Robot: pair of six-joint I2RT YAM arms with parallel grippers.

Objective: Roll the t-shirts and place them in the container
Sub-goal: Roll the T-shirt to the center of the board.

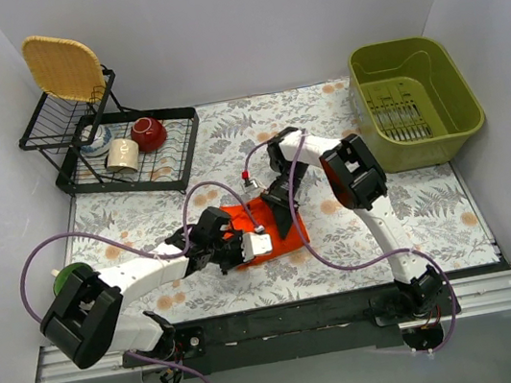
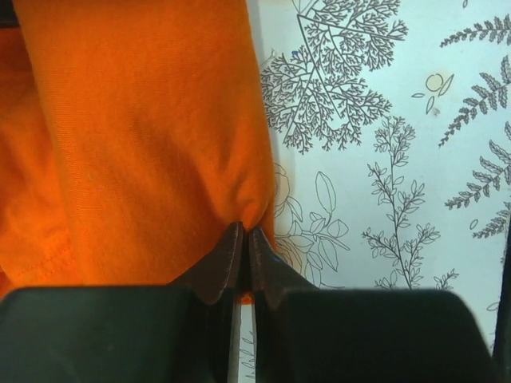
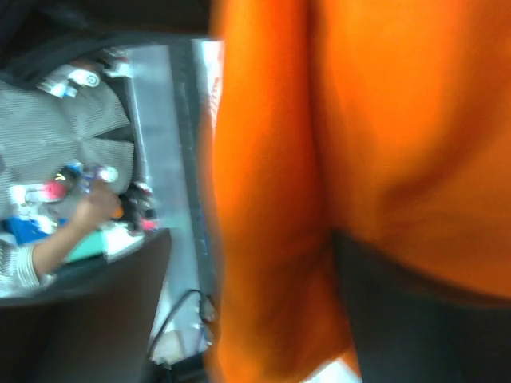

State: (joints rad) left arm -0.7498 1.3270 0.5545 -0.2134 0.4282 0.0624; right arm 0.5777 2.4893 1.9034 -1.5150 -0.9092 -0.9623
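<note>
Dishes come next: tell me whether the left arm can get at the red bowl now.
Probably not yet: the left gripper is shut on the t-shirt and must let go. The red bowl sits uncovered in the rack.

The t-shirt (image 1: 292, 236) is plain bright orange-red, the table cover (image 1: 432, 202) white with a grey fern-and-leaf print, the bin (image 1: 441, 75) olive green, the wire rack (image 1: 174, 165) black, the bowl (image 1: 148, 133) dark red, the woven plate (image 1: 64, 68) straw yellow.
</note>
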